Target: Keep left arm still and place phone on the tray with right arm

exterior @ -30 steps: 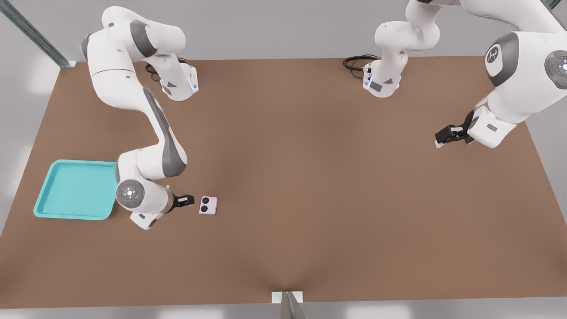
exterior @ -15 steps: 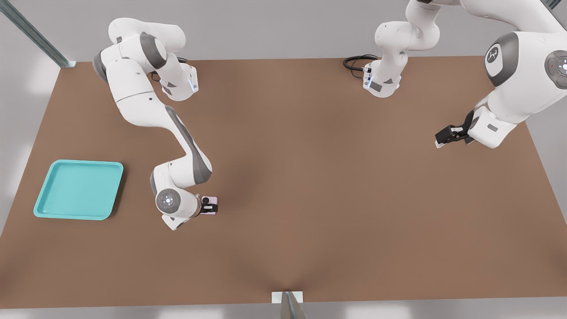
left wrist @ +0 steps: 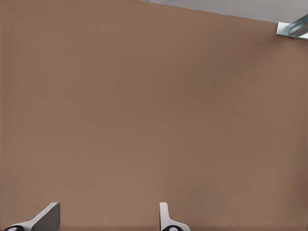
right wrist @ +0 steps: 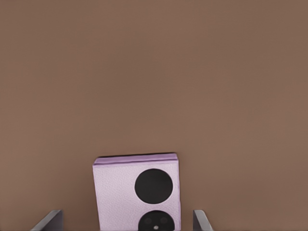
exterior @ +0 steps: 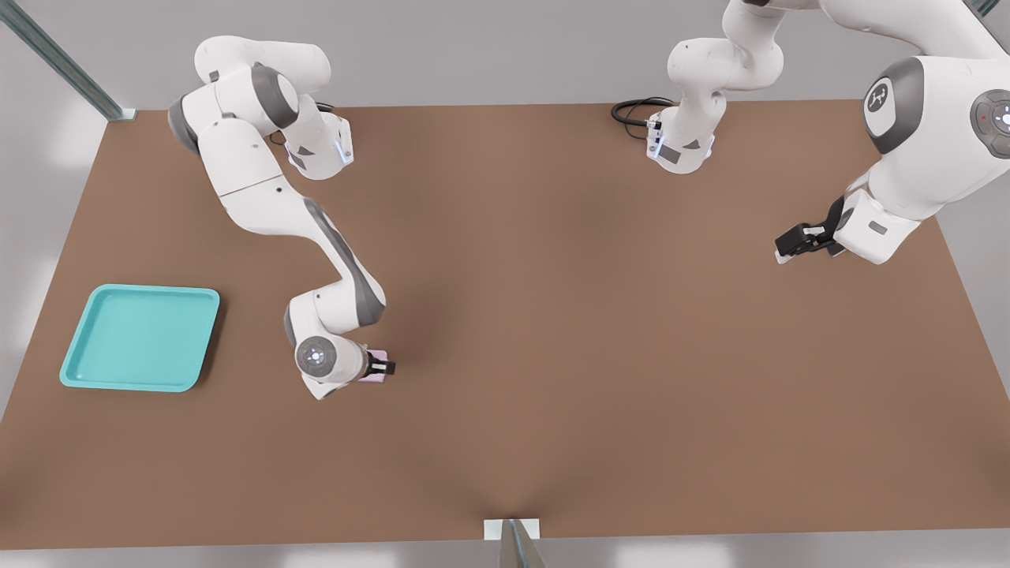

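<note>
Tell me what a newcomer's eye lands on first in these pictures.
First, the right arm stretched across the brown table, its gripper low over the pale pink phone, which the wrist nearly hides in the front view. In the right wrist view the phone lies flat between the open fingers, two black lenses up, untouched. Next, the turquoise tray, empty, towards the front view's left.

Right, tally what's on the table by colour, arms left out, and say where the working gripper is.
Turquoise: 1, the tray
Pale pink: 1, the phone, lying on the brown table
Total: 2
The gripper is over the phone, fingers open on either side of it, away from the tray.
</note>
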Controlling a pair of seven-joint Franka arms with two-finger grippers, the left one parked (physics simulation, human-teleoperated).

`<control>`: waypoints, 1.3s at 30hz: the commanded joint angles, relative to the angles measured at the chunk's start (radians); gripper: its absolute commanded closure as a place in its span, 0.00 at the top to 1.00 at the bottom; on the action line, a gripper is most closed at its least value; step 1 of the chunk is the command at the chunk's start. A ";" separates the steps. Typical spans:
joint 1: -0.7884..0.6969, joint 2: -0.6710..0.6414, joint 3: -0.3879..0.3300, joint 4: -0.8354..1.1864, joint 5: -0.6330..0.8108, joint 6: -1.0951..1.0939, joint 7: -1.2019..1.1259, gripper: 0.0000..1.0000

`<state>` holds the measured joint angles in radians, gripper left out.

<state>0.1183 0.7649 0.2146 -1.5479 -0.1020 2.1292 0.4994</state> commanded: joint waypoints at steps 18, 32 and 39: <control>0.000 0.034 0.002 -0.015 -0.004 0.072 0.079 1.00; 0.000 0.056 0.002 -0.021 -0.007 0.098 0.031 0.99; 0.001 0.047 0.002 -0.020 -0.007 0.095 0.031 0.78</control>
<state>0.1196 0.8136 0.2162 -1.5682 -0.1074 2.2241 0.5410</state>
